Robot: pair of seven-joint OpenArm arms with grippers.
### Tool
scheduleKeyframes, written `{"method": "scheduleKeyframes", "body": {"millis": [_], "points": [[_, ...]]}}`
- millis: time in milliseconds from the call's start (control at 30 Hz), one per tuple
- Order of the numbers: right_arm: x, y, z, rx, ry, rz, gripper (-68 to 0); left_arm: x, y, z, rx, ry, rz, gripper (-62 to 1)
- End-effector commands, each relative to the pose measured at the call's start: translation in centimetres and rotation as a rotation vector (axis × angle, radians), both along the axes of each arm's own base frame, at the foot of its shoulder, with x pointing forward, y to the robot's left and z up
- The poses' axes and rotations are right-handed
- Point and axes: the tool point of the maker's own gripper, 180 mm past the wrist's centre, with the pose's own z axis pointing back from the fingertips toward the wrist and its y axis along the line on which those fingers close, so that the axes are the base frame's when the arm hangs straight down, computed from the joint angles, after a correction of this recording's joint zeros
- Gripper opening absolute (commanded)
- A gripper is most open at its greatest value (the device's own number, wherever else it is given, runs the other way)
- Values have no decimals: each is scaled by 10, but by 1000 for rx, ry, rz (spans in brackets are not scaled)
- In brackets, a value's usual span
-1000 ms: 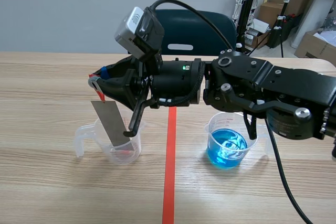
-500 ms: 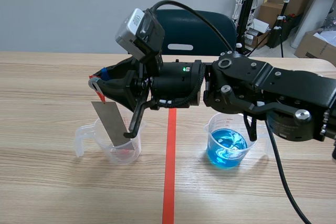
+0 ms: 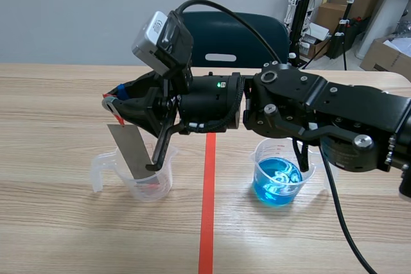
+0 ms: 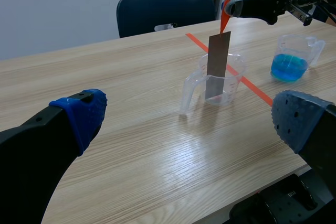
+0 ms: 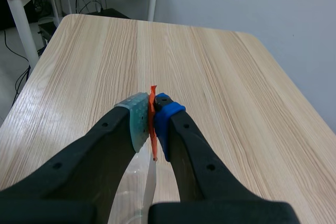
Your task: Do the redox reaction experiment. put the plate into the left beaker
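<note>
My right arm [image 3: 334, 120] is matte black: chunky angular links with silver screw heads [image 3: 361, 139] at the joints and a small green light [image 3: 220, 84] on the round wrist section. A grey-faced camera block [image 3: 160, 33] rides on top, fed by a black cable [image 3: 247, 27]. The right gripper [image 5: 152, 109] wears one grey-green dotted pad [image 5: 135, 116] and one blue pad [image 5: 167, 113]; the left gripper [image 4: 191, 121] has thick black fingers [image 4: 31, 150] tipped with blue dotted pads [image 4: 81, 116].

Right arm [image 3: 321, 107] apparently bars access above left beaker [image 3: 164, 181].
</note>
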Motion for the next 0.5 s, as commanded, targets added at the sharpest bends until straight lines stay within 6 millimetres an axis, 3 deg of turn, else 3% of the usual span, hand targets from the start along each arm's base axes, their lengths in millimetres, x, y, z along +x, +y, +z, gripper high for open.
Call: {"method": "scheduleKeyframes", "body": {"millis": [0,467], "points": [[1,1,5,1,-14,6,-673,2,0,7,-13,-28,4,14],[2,1,0,-28,-9,1,-673,2,0,7,-13,-28,4,14]]}}
